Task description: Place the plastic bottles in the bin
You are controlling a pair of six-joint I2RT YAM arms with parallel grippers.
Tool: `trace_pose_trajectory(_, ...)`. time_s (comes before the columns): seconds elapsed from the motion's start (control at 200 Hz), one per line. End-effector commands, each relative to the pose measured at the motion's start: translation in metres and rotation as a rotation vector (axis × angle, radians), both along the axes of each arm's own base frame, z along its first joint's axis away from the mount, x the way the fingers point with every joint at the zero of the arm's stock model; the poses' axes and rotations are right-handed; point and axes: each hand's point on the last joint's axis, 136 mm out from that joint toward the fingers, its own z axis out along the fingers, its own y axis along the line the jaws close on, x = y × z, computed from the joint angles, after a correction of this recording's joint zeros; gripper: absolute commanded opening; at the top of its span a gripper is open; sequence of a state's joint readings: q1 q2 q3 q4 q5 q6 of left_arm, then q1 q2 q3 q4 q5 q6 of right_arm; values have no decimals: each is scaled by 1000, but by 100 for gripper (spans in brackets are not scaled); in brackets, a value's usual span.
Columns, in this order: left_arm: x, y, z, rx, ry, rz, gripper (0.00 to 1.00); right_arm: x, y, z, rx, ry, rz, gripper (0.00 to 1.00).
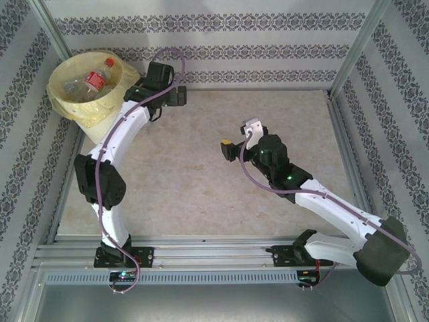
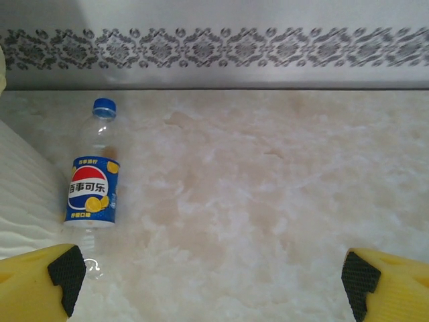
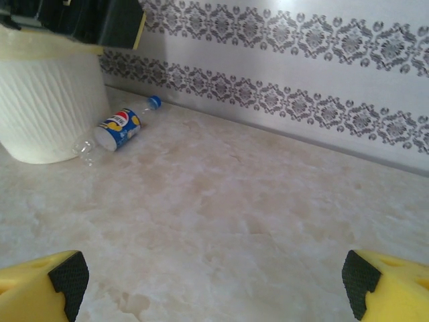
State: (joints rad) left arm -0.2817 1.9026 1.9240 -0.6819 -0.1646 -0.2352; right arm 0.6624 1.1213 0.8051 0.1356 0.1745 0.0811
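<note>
Beside bin (image 2: 20,194), Pepsi bottle (image 2: 94,191) (百事可乐)

Open tabletop (image 1: 194,181) spans the middle. A blue-labelled bottle (image 2: 92,191) lies just beside the bin (image 3: 47,100), near the back wall (image 2: 268,47); access stands free on the side away from the bin.

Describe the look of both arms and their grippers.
The left arm and right arm have white curved links, black joints and a thin purple cable each. The left gripper and right gripper have yellow fingers with black pads.
</note>
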Motion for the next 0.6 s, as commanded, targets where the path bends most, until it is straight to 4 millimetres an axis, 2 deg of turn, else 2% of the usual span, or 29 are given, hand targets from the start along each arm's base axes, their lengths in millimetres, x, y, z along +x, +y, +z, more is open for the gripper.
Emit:
trace_pose_trajectory(0.0, 19, 16, -39, 126, 49, 78, 100, 4, -13, 7, 47, -17, -64, 98)
trace_pose_trajectory(0.195, 42, 24, -84, 255, 123, 97, 100, 6, -21, 4, 49, -9, -90, 98)
trace_pose_trajectory(0.28, 52, 35, -100, 339, 146, 134, 100, 6, -23, 3, 51, -5, -99, 98)
trace_pose_trajectory(0.425, 65, 54, -117, 437, 183, 207, 100, 6, -27, 1, 48, 2, -109, 98)
trace_pose_trajectory(0.595, 69, 79, -137, 434, 237, 287, 100, 5, -32, 1, 45, 3, -122, 98)
